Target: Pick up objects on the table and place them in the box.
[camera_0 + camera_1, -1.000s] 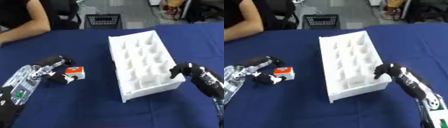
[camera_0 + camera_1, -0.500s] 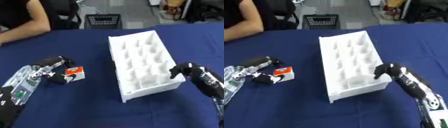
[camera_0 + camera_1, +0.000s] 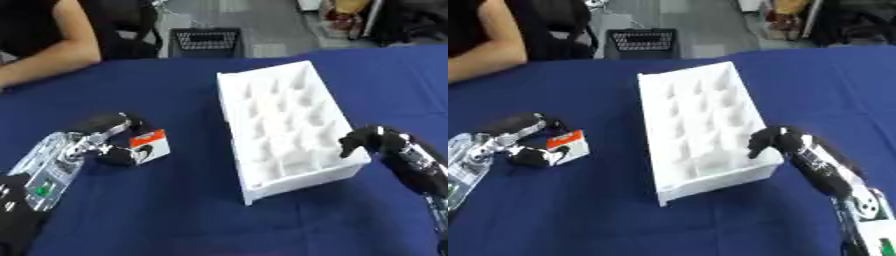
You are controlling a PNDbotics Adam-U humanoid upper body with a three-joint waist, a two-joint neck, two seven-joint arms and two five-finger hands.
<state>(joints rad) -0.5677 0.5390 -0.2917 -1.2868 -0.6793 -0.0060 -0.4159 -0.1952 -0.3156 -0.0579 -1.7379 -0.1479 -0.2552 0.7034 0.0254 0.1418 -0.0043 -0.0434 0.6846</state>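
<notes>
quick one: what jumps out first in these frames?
The white compartment box lies mid-table on the blue cloth, its cells looking empty. The right hand curls over its near right corner, while the left hand at left closes on a small orange-and-white box.

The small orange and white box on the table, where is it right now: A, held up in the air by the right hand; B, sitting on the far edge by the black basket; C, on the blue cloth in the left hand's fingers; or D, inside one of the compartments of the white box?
C: the small orange and white box sits on the blue cloth, with the left hand curled round it, left of the white compartment box.
</notes>
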